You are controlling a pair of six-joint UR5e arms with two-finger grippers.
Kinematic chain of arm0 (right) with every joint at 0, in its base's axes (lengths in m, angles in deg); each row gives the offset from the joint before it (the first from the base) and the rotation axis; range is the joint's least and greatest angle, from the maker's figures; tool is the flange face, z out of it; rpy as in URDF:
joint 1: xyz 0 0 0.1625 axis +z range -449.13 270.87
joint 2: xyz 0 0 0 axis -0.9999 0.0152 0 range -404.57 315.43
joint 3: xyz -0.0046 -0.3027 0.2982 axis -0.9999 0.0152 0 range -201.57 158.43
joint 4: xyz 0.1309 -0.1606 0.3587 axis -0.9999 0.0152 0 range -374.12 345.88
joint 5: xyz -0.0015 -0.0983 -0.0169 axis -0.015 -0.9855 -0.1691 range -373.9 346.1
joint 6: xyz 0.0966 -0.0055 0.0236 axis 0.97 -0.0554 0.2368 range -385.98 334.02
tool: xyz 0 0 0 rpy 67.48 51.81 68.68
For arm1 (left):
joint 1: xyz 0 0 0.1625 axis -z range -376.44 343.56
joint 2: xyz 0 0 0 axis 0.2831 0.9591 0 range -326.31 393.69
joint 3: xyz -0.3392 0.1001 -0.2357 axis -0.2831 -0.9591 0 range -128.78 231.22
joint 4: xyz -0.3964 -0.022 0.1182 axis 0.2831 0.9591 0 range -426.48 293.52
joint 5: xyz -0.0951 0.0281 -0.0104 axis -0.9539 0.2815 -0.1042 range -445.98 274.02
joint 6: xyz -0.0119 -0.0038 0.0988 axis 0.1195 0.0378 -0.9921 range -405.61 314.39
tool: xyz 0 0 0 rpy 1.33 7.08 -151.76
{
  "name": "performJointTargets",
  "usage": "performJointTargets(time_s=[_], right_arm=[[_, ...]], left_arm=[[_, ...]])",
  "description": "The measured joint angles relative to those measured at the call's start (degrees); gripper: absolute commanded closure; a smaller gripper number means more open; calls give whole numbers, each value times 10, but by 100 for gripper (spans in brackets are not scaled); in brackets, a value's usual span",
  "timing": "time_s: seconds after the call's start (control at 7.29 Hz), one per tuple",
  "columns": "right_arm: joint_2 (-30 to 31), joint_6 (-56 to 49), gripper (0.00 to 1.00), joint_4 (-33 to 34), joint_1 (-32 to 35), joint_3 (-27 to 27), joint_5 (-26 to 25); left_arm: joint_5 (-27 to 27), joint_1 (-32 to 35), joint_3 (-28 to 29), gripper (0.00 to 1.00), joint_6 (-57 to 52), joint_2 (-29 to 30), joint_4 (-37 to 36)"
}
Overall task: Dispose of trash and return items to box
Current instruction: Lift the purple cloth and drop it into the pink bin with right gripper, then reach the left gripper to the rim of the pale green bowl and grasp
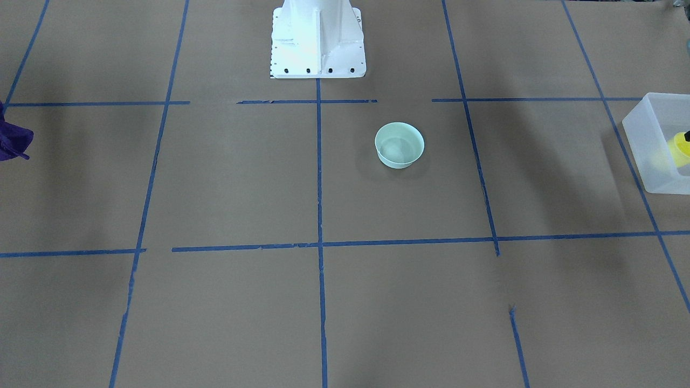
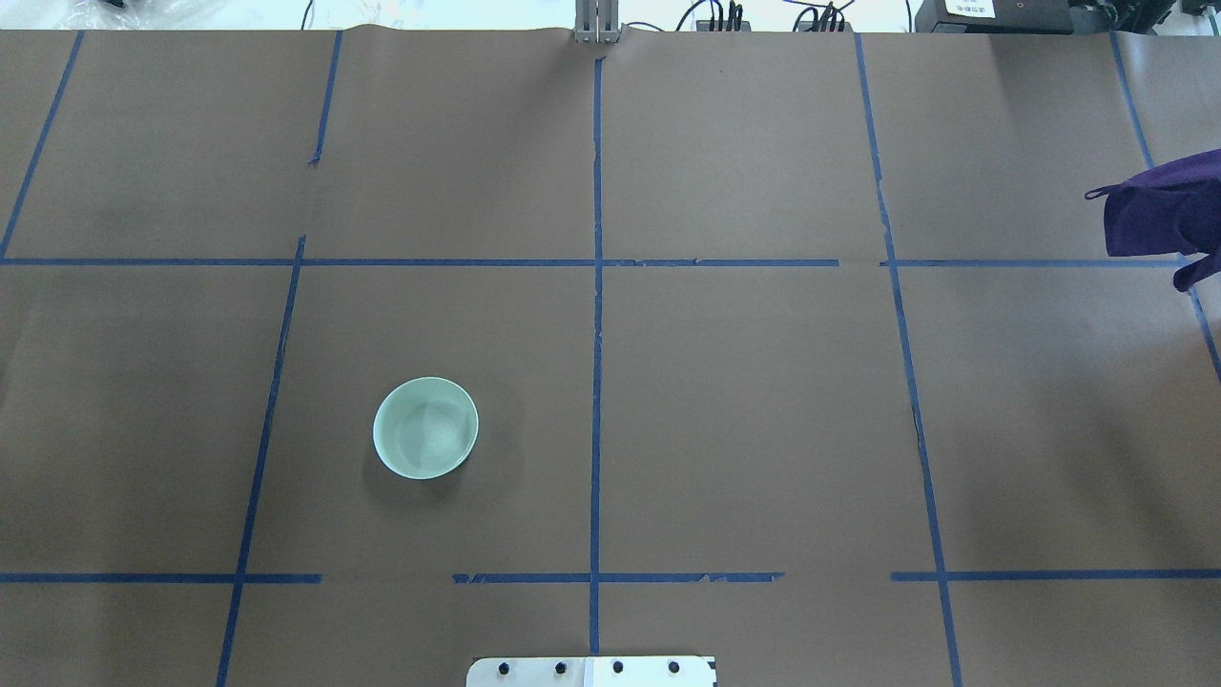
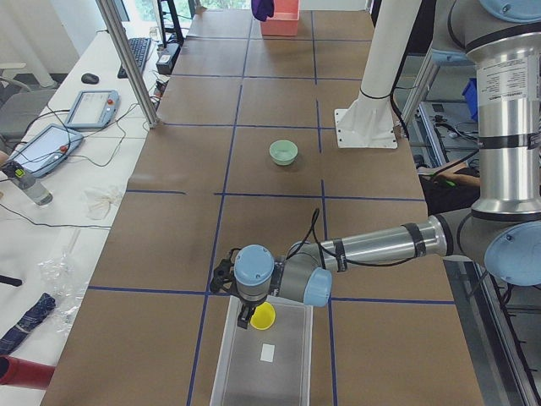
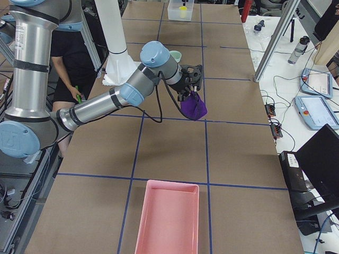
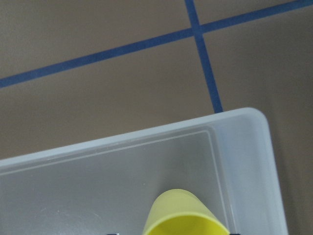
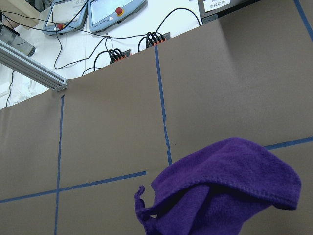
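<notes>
Overhead you see bowl [image 2: 425, 427] and purple cloth [image 2: 1154, 219]; the left-side view adds the left hand [image 3: 252, 320] open over the cup [image 3: 263, 317] in the box [image 3: 221, 365]. Right hand [image 4: 189, 87]: closed on the cloth.

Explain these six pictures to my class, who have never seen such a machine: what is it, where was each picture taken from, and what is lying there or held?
The machine is a robot with a white base and two jointed arms, each ending in a two-fingered hand. Two pictures look down on the brown table, one from across it, one from behind the robot. Two look along it from either end. The last two come from cameras on the wrists. A pale green bowl stands on the table near the base. At one end the left hand is open over a yellow cup in a frosted box. Towards the other end a purple cloth hangs at the right hand, short of a pink tray.
</notes>
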Motion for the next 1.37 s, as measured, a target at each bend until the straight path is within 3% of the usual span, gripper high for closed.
performJointTargets(time_s=[0.27, 0.69, 1.1, 1.37], right_arm=[[-1, -2, 100, 8, 14, 6, 2], [2, -135, 100, 16, 68, 62, -7], [5, -380, 100, 22, 127, 171, -55], [5, -546, 100, 92, 149, 203, -113]], left_arm=[[14, 3, -133, 0, 5, -12, -93], [27, -3, -247, 0, 132, 5, -121], [26, -69, -276, 0, 278, 37, -59], [30, -157, -274, 0, 441, 51, 24]])
